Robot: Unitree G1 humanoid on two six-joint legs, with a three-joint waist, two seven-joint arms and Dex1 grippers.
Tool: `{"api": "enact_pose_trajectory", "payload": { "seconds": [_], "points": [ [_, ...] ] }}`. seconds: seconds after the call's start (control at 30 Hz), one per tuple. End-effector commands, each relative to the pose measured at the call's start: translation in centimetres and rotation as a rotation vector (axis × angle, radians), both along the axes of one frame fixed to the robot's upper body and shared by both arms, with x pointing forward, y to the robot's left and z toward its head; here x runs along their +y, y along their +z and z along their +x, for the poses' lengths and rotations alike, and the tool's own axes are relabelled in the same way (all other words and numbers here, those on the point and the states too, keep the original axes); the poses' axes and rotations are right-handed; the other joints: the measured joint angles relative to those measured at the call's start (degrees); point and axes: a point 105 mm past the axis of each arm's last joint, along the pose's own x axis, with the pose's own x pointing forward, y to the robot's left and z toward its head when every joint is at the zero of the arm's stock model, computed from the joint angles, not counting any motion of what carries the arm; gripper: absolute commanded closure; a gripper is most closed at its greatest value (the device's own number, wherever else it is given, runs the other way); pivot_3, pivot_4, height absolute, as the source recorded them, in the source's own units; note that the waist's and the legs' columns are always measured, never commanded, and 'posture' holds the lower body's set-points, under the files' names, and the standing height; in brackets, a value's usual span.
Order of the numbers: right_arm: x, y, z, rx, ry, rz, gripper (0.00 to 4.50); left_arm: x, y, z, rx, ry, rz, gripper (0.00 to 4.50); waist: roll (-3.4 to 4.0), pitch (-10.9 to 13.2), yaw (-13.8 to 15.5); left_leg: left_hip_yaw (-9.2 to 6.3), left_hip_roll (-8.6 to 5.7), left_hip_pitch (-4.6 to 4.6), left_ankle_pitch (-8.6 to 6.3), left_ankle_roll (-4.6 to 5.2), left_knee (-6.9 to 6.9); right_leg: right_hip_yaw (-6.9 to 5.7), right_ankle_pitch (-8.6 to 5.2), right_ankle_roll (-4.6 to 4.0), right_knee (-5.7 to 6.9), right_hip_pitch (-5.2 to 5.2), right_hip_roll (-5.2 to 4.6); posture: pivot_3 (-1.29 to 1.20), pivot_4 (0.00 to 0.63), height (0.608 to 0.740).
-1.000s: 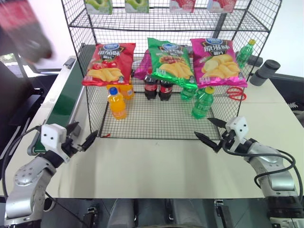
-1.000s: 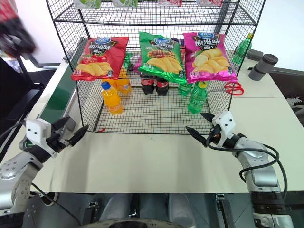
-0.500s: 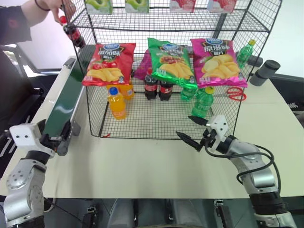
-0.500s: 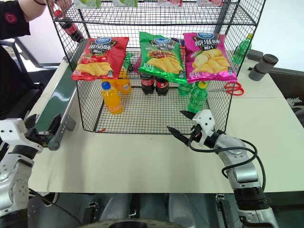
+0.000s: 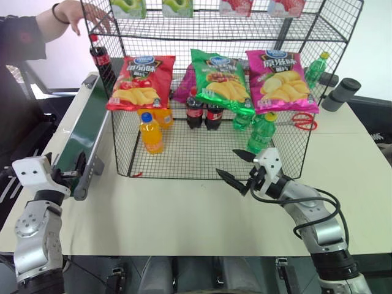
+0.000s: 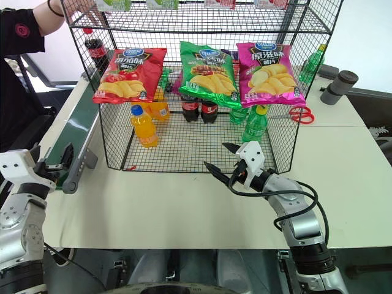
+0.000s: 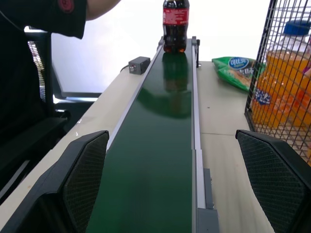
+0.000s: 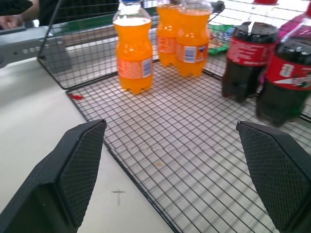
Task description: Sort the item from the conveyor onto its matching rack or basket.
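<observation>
Barely begun | cola bottle (image 7: 175, 25) upright at conveyor (image 7: 155, 145) far end, untouched | left gripper (image 7: 175, 194) fingers apart at near end | right gripper (image 5: 236, 165) fingers apart before rack (image 5: 294, 156) | pick, place remain

The two head views looked forward and down over the table (image 5: 184, 214), sharing the rack (image 5: 214, 153) and conveyor (image 5: 86, 131). The left wrist view faced low along the conveyor toward its far end. The right wrist view sat close before the rack's floor.
</observation>
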Motion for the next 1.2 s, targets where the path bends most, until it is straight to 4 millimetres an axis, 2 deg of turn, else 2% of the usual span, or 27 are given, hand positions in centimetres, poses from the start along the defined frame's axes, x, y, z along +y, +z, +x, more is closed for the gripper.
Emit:
{"api": "enact_pose_trajectory", "payload": {
  "seconds": [0.03, 0.1, 0.3, 0.8, 1.2],
  "points": [
    [0.4, 1.6, 0.7, -0.082, -0.039, -0.002, 0.04, -0.1, 0.8, 0.2, -0.043, 0.012, 0.022, 0.0, 0.0, 0.0, 0.1, 0.0, 0.0, 0.0, 0.0, 0.0, 0.0, 0.0, 0.0, 0.0, 0.01, -0.01, 0.0, 0.0, 0.15, 0.74],
    [0.1, 1.8, 1.3, -0.092, -0.092, -0.01, 0.04, -0.2, 0.8, 0.4, -0.051, 0.017, 0.011, 0.0, -0.02, 0.0, 0.1, 0.0, 0.0, 0.0, 0.0, 0.0, 0.0, 0.0, 0.0, 0.0, 0.01, 0.0, 0.0, 0.0, 0.15, 0.74],
    [1.0, 1.9, 0.8, -0.062, -0.019, 0.037, 0.04, 0.3, 0.4, 0.5, -0.057, 0.044, -0.006, 0.0, -0.02, 0.0, 0.1, 0.0, -0.01, 0.0, 0.0, 0.0, 0.0, -0.01, 0.0, 0.0, 0.01, -0.01, -0.01, 0.0, 0.15, 0.74],
    [1.4, 1.9, 1.1, -0.087, -0.023, 0.021, 0.04, 1.4, -0.4, 0.5, -0.07, 0.114, -0.028, 0.0, -0.02, 0.0, 0.1, 0.0, 0.0, 0.0, 0.0, 0.0, 0.0, -0.02, 0.0, 0.0, 0.02, -0.01, -0.02, 0.0, 0.15, 0.74],
    [1.9, 1.7, 1.0, -0.069, 0.008, 0.037, 0.04, 0.4, -0.7, 1.2, -0.058, 0.063, -0.049, 0.0, -0.02, 0.0, 0.1, 0.0, -0.01, 0.0, 0.0, 0.0, 0.0, -0.02, 0.0, 0.01, 0.02, -0.01, -0.02, 0.0, 0.15, 0.74]
  ]
}}
